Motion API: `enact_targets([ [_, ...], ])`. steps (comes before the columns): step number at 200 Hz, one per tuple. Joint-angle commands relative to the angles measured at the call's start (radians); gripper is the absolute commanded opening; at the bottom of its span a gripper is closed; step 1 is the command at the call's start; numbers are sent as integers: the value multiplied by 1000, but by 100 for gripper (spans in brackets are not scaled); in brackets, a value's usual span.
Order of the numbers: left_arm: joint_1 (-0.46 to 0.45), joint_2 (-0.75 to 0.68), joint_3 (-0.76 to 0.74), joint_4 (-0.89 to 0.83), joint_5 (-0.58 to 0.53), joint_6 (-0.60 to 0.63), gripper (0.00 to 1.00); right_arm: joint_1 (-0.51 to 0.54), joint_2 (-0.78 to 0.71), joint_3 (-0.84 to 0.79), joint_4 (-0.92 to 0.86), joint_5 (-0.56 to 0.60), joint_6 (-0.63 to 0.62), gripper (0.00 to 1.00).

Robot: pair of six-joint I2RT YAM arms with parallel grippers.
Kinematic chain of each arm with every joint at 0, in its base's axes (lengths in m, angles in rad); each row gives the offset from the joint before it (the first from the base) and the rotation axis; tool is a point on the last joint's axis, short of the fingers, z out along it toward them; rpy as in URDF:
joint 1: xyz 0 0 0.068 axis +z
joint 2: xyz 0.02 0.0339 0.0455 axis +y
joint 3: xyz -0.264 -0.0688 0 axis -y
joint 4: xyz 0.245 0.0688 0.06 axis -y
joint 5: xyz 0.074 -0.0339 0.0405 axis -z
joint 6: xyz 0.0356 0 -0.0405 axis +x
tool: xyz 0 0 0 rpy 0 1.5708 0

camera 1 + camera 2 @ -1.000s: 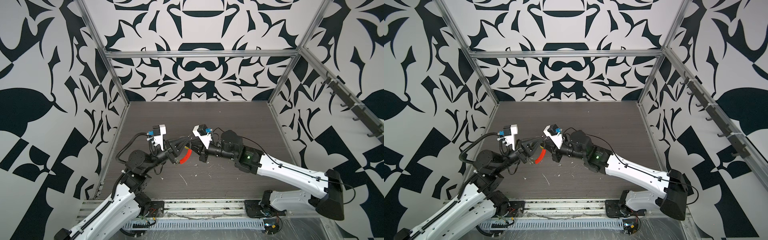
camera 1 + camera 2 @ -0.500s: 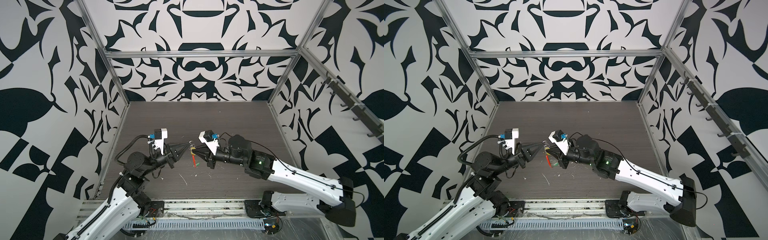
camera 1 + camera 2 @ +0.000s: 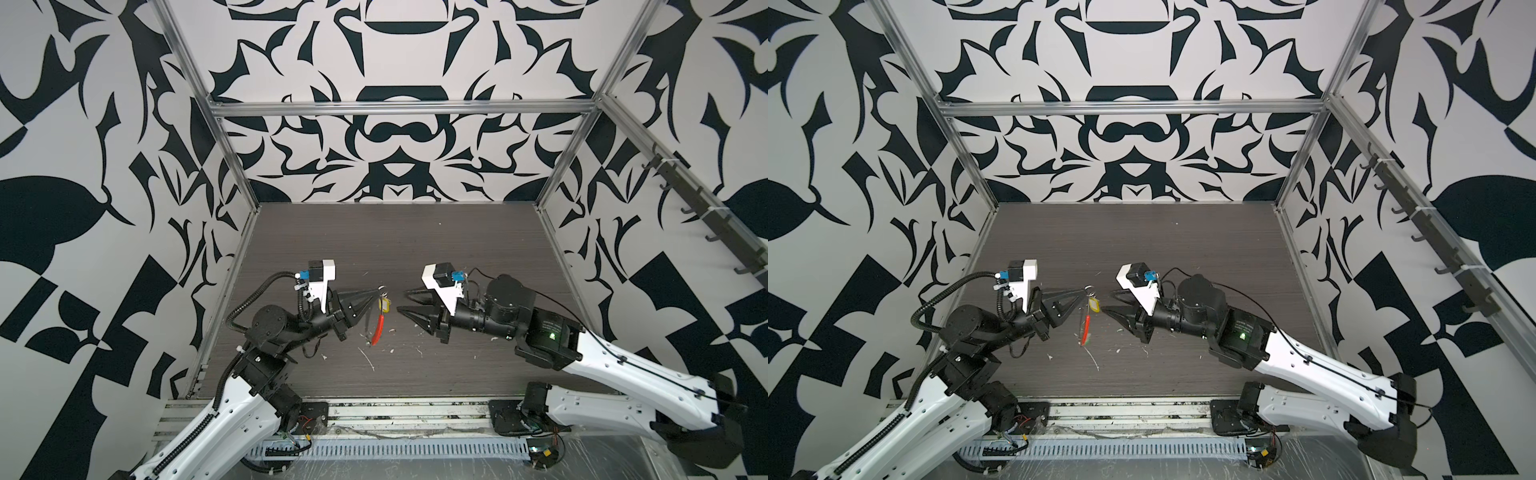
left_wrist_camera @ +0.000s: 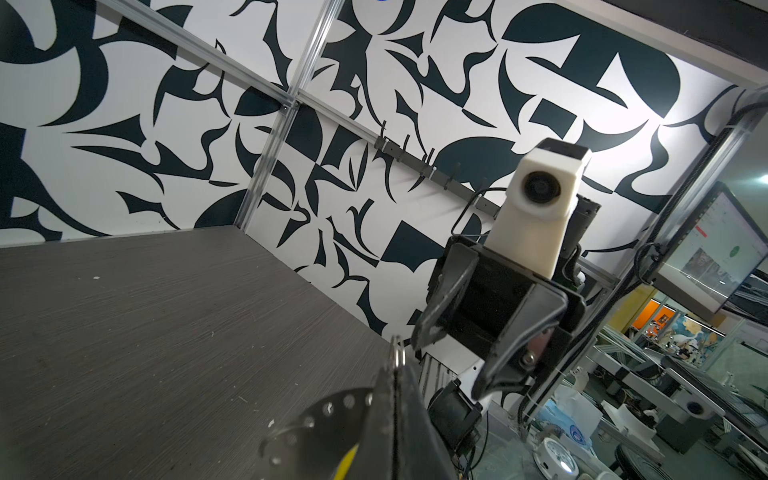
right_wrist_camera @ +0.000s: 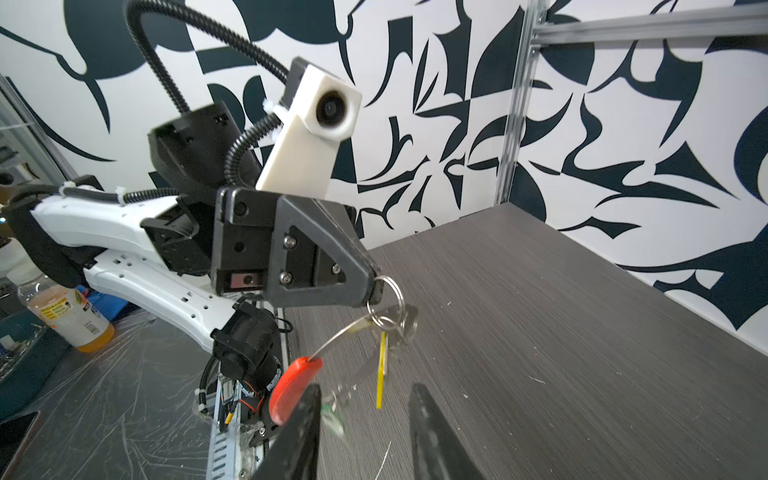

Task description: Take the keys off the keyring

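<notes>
The desk [image 3: 415, 249] is a dark grey slab with a fine wood grain running across it. In both top views it is walled on three sides by black-and-white patterned panels, with aluminium posts at its far corners. Its far half [image 3: 1142, 241] is bare apart from a stray speck. Litter lies nearer the front: a long pale sliver [image 3: 368, 359] near the middle and small white crumbs [image 3: 391, 331] scattered around it, with more [image 3: 493, 338] further right. The right wrist view shows another thin sliver [image 5: 536, 379] on the grain.
</notes>
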Motion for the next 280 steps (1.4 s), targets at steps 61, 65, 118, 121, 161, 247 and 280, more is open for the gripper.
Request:
enact_targets([
  [61,-2,-6,5,79,71,3,0,5,71,50,138,-73,37,40],
  [65,-2,-7,5,80,73,4,0,5,75,51,141,-75,38,40],
  [118,-2,2,1,84,79,1,0,4,74,53,167,-116,55,33],
  [121,-1,4,1,83,79,1,0,4,74,53,167,-116,56,33],
  [161,-2,10,2,85,77,-2,0,-1,63,53,173,-108,64,25],
  [247,-2,12,1,80,74,-4,0,-13,58,52,209,-124,99,17],
  [280,-1,13,1,81,70,-6,0,-13,76,59,201,-129,107,7],
])
